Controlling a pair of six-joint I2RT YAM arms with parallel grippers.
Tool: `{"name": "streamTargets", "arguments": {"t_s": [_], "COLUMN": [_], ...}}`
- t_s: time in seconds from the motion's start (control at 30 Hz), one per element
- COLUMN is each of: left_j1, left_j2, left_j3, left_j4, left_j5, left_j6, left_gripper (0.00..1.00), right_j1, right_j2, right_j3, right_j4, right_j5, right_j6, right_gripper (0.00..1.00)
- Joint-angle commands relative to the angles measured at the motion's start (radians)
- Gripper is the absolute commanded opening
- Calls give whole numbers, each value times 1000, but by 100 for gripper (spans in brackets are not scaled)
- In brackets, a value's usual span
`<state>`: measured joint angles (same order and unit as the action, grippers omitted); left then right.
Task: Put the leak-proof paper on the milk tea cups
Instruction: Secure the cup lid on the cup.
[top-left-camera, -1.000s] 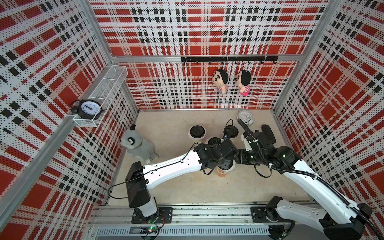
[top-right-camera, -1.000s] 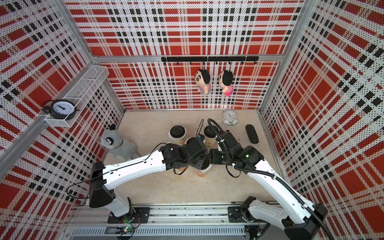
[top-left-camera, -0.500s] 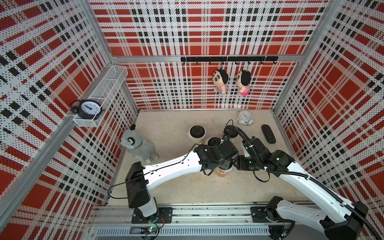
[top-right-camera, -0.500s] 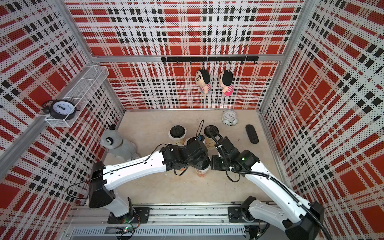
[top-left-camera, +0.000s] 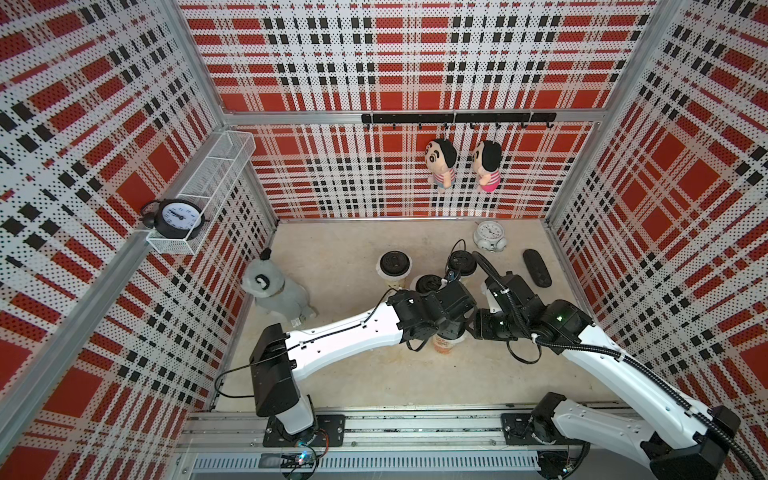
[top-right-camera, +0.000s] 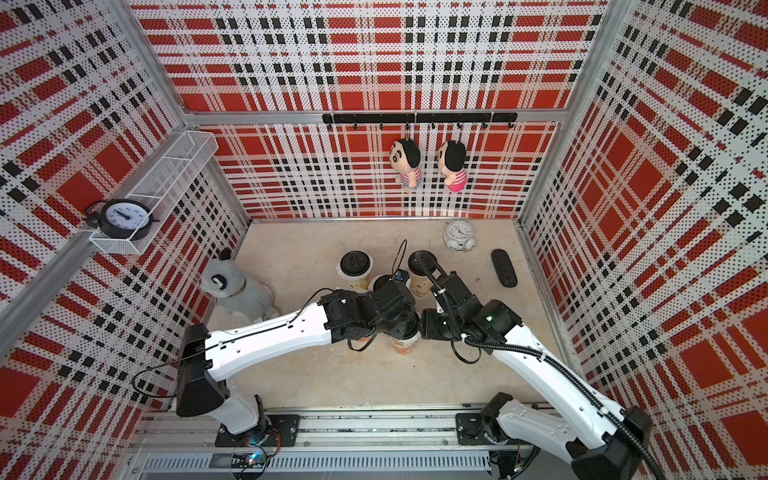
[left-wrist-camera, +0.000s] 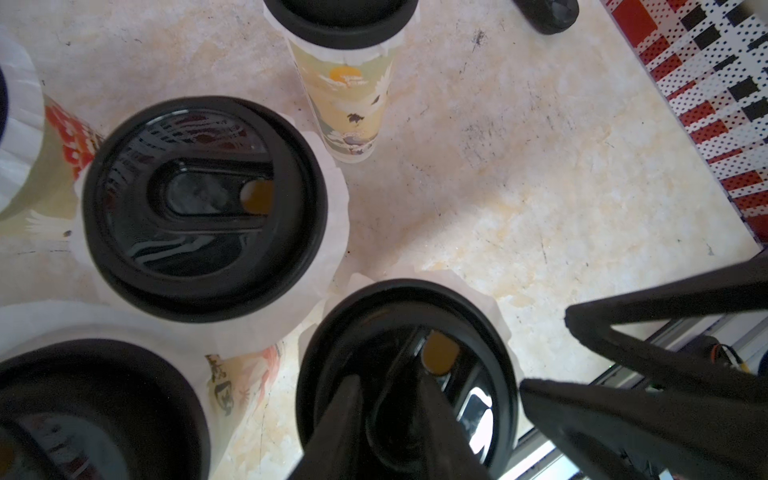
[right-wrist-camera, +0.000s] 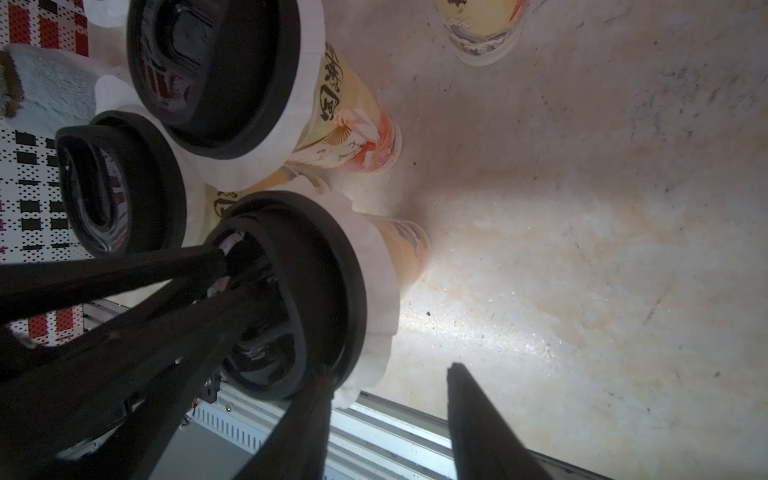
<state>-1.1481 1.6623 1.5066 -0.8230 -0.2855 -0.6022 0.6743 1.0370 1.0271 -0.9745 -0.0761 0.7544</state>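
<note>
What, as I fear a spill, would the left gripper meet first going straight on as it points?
The black lid on the milk tea cup beneath it; the left gripper looks to be at its recess, though depth is unclear.

Five milk tea cups (left-wrist-camera: 345, 108) stand upright, clustered near the middle of the tabletop (top-left-camera: 353, 374), right of centre. They are tall, tapered and white, with orange-and-tan prints. Leak-proof paper (left-wrist-camera: 332, 232) covers each mouth under a black lid (left-wrist-camera: 199, 208), its wavy whitish edge protruding.
</note>
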Motion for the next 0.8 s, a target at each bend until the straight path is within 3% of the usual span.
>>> {"name": "streamTargets", "arguments": {"t_s": [0.0,0.77], "left_j1": [-13,-12], "left_j2": [50,44], "left_j3": [-61,-71], "left_j4": [-85,-68], "left_j5": [78,100], "left_j6": [-16,-14], "left_gripper": [28,28], "right_j1": [10,11], "right_j2": [-7,29], "right_j3": [19,-180], "right_j4": [17,60], "right_j5": [-12,-14], "right_j6": [12,67], "right_gripper": [48,48]}}
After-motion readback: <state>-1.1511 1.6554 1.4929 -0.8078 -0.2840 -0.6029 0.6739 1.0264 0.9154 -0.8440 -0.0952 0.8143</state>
